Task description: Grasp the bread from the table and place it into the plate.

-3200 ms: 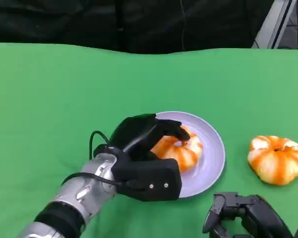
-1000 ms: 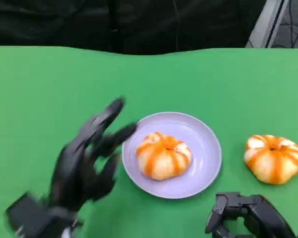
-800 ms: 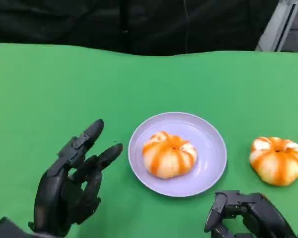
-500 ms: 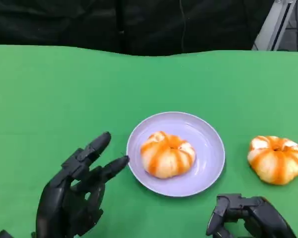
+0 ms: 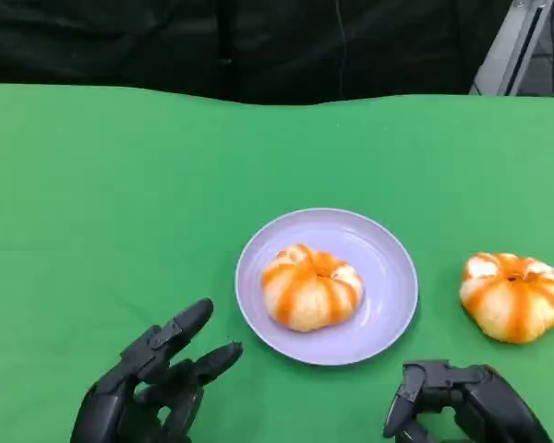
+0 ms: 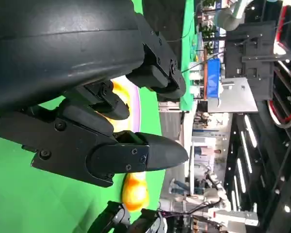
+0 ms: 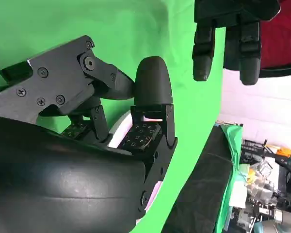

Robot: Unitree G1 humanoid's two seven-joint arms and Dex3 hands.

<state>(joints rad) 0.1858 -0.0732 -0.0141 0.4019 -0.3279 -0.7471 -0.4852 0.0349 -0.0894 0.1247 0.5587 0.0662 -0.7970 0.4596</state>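
A round orange-and-white striped bread (image 5: 310, 287) lies in the lilac plate (image 5: 388, 254) at the table's middle. A second, similar bread (image 5: 512, 296) sits on the green cloth to the right of the plate. My left hand (image 5: 150, 388) is low at the front left, fingers spread and holding nothing, well clear of the plate. In the left wrist view its fingers (image 6: 136, 156) stand apart, with a bread (image 6: 134, 191) beyond them. My right hand (image 5: 462, 404) sits at the front right edge, below the second bread, fingers curled with nothing in them.
The green cloth (image 5: 120, 185) covers the whole table, with bare room at the left and back. A dark curtain runs behind the far edge, and a metal frame (image 5: 503, 46) stands at the back right.
My left hand let go of the bread in the plate, opened, and drew back toward the front left, sinking lower in the picture. The right hand stayed put.
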